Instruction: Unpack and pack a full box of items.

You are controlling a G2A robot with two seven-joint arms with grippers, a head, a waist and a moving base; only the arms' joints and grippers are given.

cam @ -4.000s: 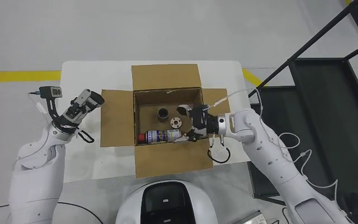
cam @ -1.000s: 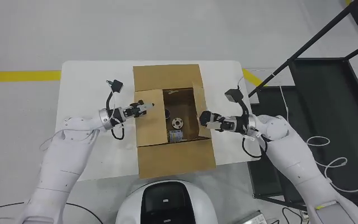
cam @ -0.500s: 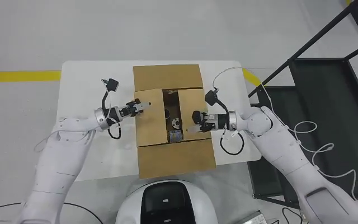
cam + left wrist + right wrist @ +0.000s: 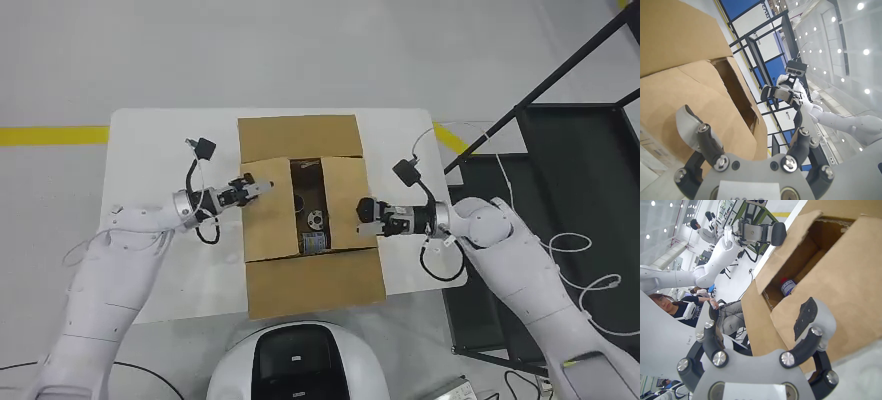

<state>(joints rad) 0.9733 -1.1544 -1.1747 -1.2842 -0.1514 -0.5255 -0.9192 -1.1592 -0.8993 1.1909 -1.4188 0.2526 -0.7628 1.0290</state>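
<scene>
Carrying everything is the white desk point(image 4: 160, 140), and the cardboard box point(image 4: 297, 138) sits at its middle, with its far and near flaps lying open. The left side flap point(image 4: 268, 215) and the right side flap point(image 4: 342, 205) are folded partway over the opening, leaving a gap between them. The left gripper point(image 4: 258, 186) is over the outer part of the left side flap, fingers spread wide and holding nothing. The right gripper point(image 4: 362, 214) is at the outer edge of the right side flap, likewise wide and empty — one pad point(image 4: 806, 313) sits just beside the cardboard, though contact cannot be told. Down in the gap a spray can point(image 4: 313, 243) lies on its side, with a round metal part point(image 4: 315, 217) and a dark cylinder point(image 4: 297, 205) beyond it.

The flaps look light and stiff, but they should hinge easily at the crease and may spring back — better pushed on the flat face near the free edge, or pinched at that edge. The can is probably rigid, smooth and apt to roll, so a hold across its body at mid-length seems safest.
</scene>
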